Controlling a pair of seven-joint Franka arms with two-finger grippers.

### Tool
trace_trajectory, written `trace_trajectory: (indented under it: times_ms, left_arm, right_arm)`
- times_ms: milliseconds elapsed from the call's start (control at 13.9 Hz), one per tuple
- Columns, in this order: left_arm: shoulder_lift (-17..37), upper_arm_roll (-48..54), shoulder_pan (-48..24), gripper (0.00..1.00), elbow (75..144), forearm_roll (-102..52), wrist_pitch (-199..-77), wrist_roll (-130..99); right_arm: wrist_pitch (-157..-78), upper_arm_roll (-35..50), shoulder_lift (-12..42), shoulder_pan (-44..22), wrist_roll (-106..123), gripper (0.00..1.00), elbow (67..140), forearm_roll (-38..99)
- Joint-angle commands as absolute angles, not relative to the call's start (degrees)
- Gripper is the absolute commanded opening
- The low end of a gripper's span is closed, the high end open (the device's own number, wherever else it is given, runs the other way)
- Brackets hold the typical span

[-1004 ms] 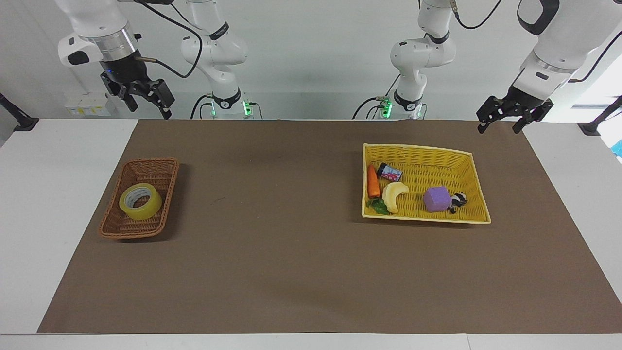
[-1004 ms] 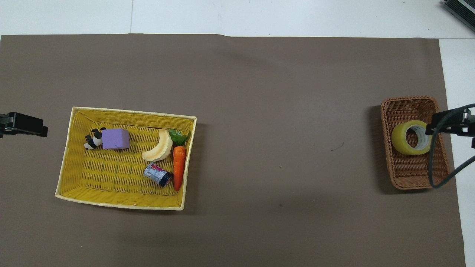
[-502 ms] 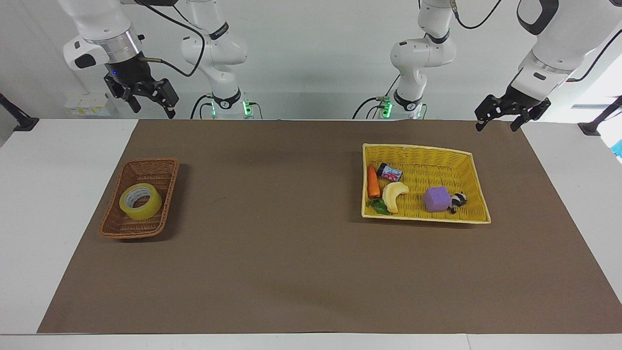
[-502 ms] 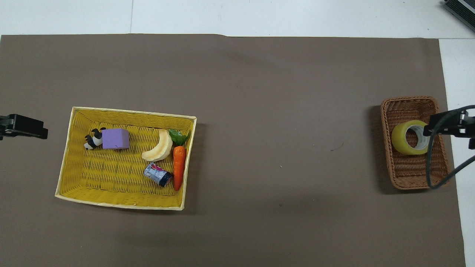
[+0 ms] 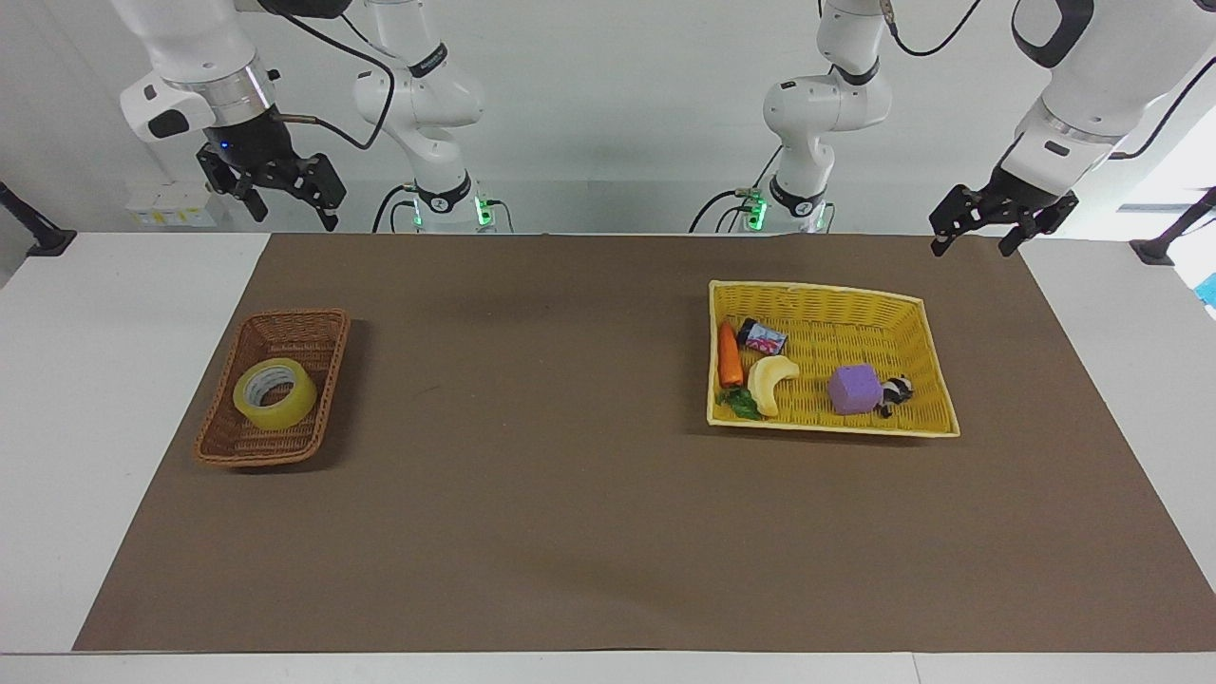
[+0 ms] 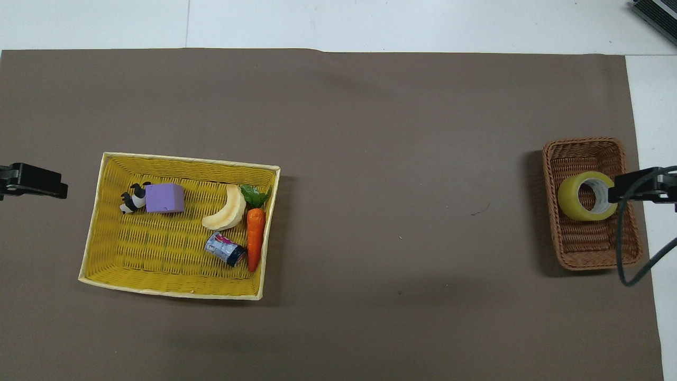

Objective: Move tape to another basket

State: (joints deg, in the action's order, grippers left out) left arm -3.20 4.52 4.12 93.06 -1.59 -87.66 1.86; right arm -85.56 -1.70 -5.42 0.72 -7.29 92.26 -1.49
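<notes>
The yellow tape lies flat inside the dark-brown wicker basket at the right arm's end of the table; it also shows in the overhead view within that basket. My right gripper is open and empty, high in the air over the mat's edge at the right arm's end. My left gripper is open and empty, raised over the mat's edge at the left arm's end. Only the tips of the left gripper and the right gripper show in the overhead view.
A larger yellow woven basket toward the left arm's end holds a banana, a carrot, a purple block, a panda toy and a small can. A brown mat covers the table.
Both grippers have barely moved. The tape and both baskets have not moved.
</notes>
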Motion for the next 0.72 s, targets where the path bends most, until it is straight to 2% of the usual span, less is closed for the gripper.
trace_trajectory:
  times_ms: [0, 645]
  left_arm:
    - [-4.04, 5.01, 5.1, 1.0, 93.34, -2.02, -86.92, 1.32]
    - [-4.13, 5.01, 4.92, 1.0, 93.51, -2.02, -86.49, 1.41]
  right_arm:
    - [-85.34, -1.32, -6.86, 1.32, -6.24, 1.0, 93.69, -1.5]
    - [-85.17, -1.32, -6.86, 1.32, -0.98, 1.0, 93.78, -1.58]
